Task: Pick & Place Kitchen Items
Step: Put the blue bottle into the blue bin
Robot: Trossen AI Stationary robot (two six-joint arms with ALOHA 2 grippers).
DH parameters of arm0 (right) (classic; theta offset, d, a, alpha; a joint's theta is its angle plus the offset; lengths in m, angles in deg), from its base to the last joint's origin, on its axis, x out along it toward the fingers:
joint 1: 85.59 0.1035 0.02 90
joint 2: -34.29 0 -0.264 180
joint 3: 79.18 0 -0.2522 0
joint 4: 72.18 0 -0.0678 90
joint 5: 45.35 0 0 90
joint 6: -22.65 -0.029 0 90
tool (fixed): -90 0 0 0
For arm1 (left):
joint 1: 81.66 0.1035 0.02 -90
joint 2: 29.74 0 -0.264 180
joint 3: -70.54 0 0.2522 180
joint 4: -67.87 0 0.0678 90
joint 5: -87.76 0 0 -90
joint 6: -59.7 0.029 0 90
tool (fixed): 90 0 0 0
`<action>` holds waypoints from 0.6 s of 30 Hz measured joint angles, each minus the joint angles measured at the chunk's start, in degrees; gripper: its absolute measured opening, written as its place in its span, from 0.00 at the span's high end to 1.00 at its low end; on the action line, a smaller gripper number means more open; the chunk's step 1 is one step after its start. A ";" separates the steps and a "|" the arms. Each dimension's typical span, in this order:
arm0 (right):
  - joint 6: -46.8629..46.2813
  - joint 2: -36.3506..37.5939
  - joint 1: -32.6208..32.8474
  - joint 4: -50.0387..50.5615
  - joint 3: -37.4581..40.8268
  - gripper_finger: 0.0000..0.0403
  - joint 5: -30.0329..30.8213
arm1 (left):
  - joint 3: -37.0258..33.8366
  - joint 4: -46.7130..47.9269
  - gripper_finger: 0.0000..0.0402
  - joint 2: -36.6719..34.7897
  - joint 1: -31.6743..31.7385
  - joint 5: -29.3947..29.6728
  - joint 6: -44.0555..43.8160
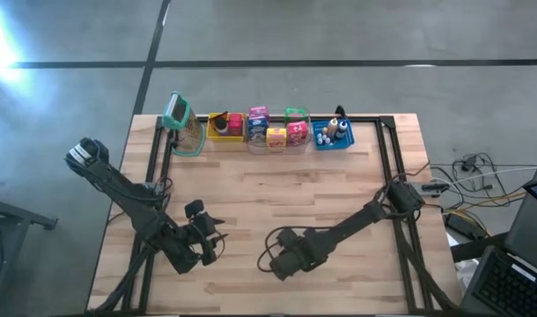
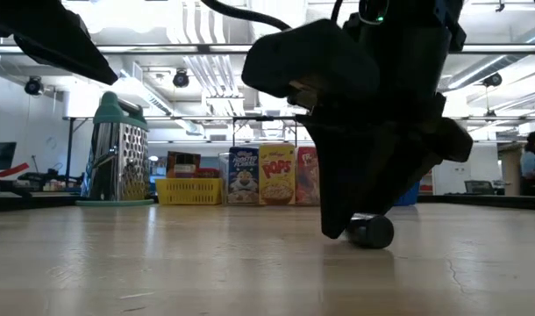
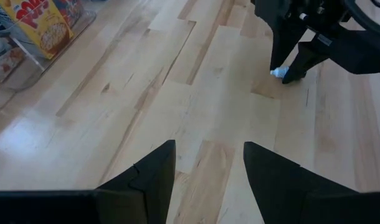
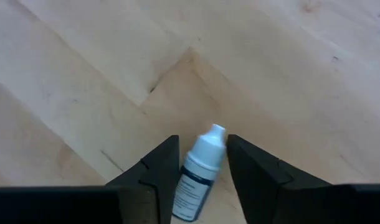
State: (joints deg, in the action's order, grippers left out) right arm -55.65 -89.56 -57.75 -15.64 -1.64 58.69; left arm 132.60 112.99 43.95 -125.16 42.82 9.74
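A small white dropper bottle (image 4: 199, 174) with a dark label lies on its side on the wooden table, between the fingers of my right gripper (image 4: 201, 155). That gripper (image 1: 282, 262) is low over the table's near middle and hides the bottle in the high view. The bottle's white tip (image 3: 277, 73) shows in the left wrist view, and one end (image 2: 373, 231) shows in the low view. My left gripper (image 1: 211, 238) is open and holds nothing, left of the right gripper. The other toy groceries sit in bins along the far edge. My right gripper has the white bottle's body (image 4: 191, 183) between its two fingers, coming from above and pointing down at the table. The fingers lie along the bottle, whose capped tip (image 4: 215, 132) points out past them. The bottle rests on the table, slightly askew in the gap.
Along the far edge stand a green-topped metal grater (image 1: 182, 123), a yellow bin (image 1: 223, 126), a clear bin with mini cereal boxes (image 1: 273, 132) and a blue bin (image 1: 332, 135). Bare wood lies between them and the grippers. Cables hang off the table's right side (image 1: 467, 167).
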 joint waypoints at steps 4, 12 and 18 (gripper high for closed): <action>-1.03 0.05 0.02 0.05 0.53 0.73 -0.28 | -0.01 -0.11 0.51 0.00 0.00 0.00 0.00; 2.89 0.13 0.12 0.32 0.63 0.85 -0.16 | -0.03 -0.12 0.51 0.02 0.00 0.00 1.21; 8.15 0.81 0.15 2.19 0.18 0.82 1.18 | -0.28 -0.46 0.51 0.00 0.02 0.02 4.49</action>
State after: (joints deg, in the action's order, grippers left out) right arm -47.49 -88.75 -57.60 -13.45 -1.46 59.87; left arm 132.32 112.53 43.95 -125.14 42.84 14.23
